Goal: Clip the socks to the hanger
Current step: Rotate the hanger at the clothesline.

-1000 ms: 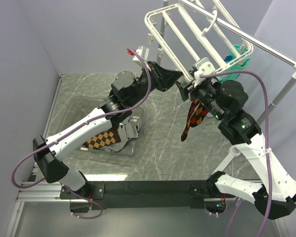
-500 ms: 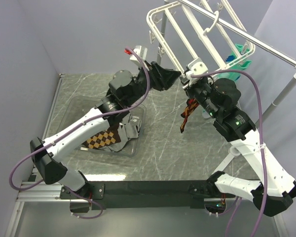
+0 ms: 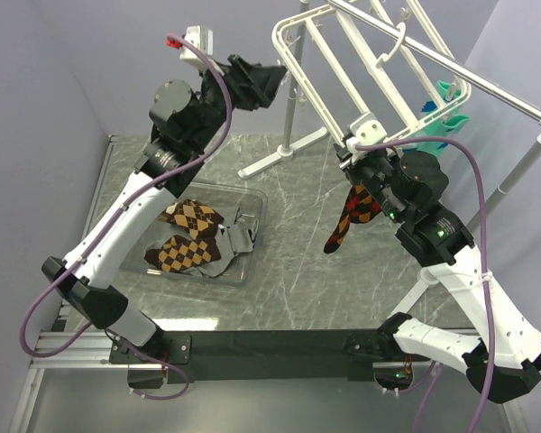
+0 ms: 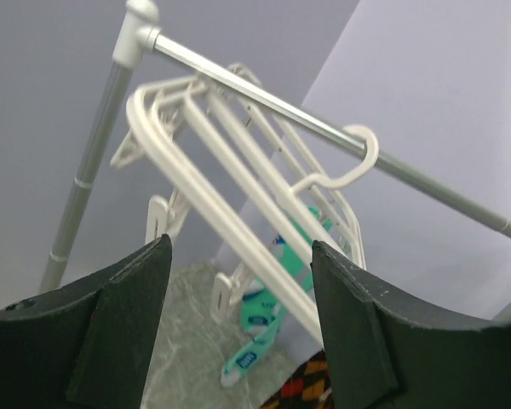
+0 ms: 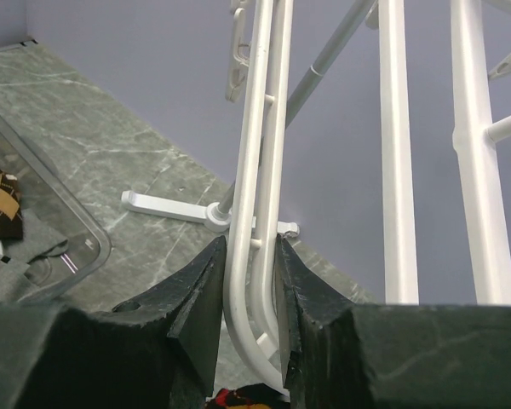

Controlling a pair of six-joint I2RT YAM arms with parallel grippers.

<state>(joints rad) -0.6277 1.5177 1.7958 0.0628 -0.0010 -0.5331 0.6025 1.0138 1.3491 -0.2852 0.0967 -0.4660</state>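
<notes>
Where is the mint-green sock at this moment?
In the top view, the mint-green sock hangs at the far right end of the hanger, just below the metal pole and beyond the right arm.

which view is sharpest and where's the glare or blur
Top external: evenly lit, sharp, a pale sheen on the table near the arms' bases. Left wrist: the left end effector's fingers look dark and soft-edged; the hanger is slightly blurred. Right wrist: the right end effector's fingers are underexposed.

A robot lab cell: plain lilac walls [image 3: 54, 90] box in a marble-look table [image 3: 288, 262]
</notes>
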